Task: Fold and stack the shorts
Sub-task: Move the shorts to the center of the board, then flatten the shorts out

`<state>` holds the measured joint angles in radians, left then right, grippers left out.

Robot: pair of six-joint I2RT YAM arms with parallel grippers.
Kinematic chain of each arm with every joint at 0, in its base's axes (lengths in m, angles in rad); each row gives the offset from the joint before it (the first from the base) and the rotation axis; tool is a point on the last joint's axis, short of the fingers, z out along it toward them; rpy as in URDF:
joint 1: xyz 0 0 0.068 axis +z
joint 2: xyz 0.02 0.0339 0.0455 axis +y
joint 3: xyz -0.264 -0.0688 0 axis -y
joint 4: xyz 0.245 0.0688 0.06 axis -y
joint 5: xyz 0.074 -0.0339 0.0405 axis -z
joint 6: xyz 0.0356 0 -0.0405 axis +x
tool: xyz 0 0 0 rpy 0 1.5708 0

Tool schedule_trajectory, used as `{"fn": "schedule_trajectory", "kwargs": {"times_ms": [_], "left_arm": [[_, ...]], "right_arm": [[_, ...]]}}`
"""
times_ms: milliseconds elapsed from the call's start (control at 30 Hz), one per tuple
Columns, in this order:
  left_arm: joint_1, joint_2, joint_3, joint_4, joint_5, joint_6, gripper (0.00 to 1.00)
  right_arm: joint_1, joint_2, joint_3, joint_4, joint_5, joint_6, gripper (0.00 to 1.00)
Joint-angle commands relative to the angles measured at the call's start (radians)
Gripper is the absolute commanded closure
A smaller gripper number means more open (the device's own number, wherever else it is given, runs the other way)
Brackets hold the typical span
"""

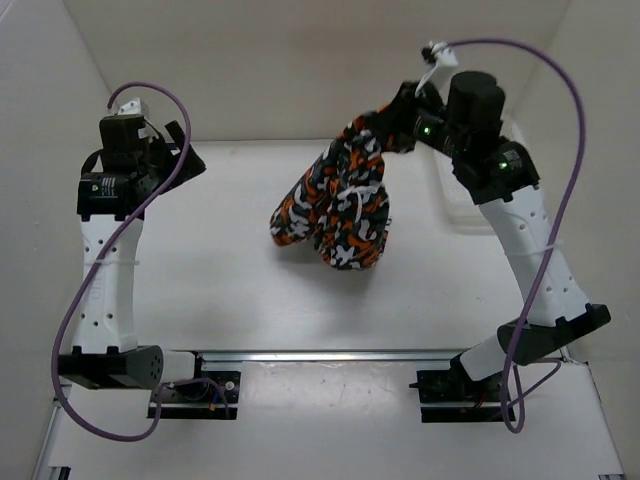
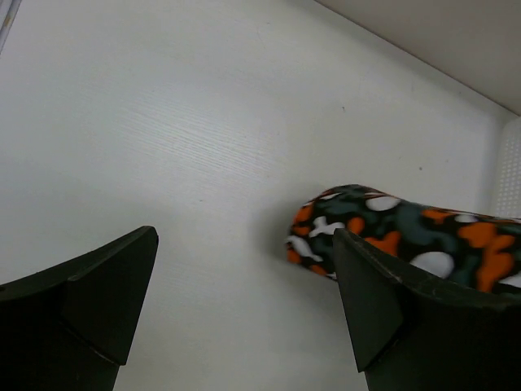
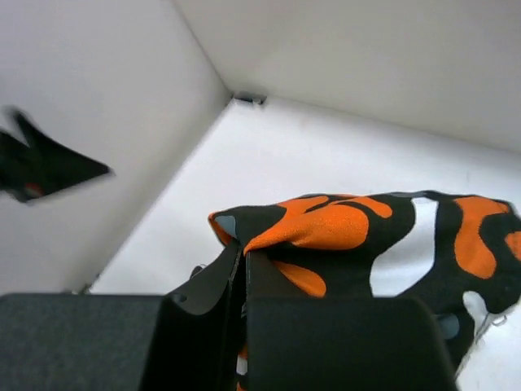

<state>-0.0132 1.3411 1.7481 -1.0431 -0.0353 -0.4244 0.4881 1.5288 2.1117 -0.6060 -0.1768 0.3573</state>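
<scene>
- I see the white table (image 1: pixel 200 290) filling most of the top view.
- The shorts (image 1: pixel 338 205) hang bunched right of centre in that view. I cannot tell whether their lower end touches the table.
- My right gripper (image 3: pixel 242 273), at the upper right, is pinched tight on the shorts' upper edge.
- My left gripper (image 2: pixel 244 238), at the upper left, gapes wide with nothing between its fingers.

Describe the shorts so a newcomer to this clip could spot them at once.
Start at the white table, then look right of centre to the right claw, raised near the back. The shorts hang bunched from it, the only thing printed in orange, white, grey and black blotches.
</scene>
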Motion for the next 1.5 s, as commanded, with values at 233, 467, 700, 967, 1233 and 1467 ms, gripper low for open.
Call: {"fn": "schedule_trajectory", "kwargs": {"times_ms": [233,467,700,967,1233,1467], "left_arm": [[-0.033,-0.007,-0.096,-0.024,0.189,0.03,0.01],[-0.128,-0.051,-0.416,0.003,0.196,-0.028,0.01],[-0.349,-0.051,-0.697,0.152,0.33,-0.214,0.01],[-0.43,0.006,-0.671,0.175,0.241,-0.254,0.01],[-0.384,0.261,-0.697,0.209,0.175,-0.344,0.01],[-0.375,0.407,-0.598,0.232,0.11,-0.392,0.01]], "right_arm": [[-0.352,0.103,-0.361,-0.107,0.006,0.02,0.04],[-0.159,-0.108,-0.68,-0.097,0.105,0.04,0.05],[0.056,-0.272,-1.024,-0.169,0.053,0.308,0.0],[0.033,-0.339,-1.245,-0.003,-0.151,0.515,0.0],[-0.016,-0.208,-1.305,0.236,-0.191,0.611,0.13],[-0.016,-0.15,-1.259,0.276,-0.141,0.589,0.82]]}}
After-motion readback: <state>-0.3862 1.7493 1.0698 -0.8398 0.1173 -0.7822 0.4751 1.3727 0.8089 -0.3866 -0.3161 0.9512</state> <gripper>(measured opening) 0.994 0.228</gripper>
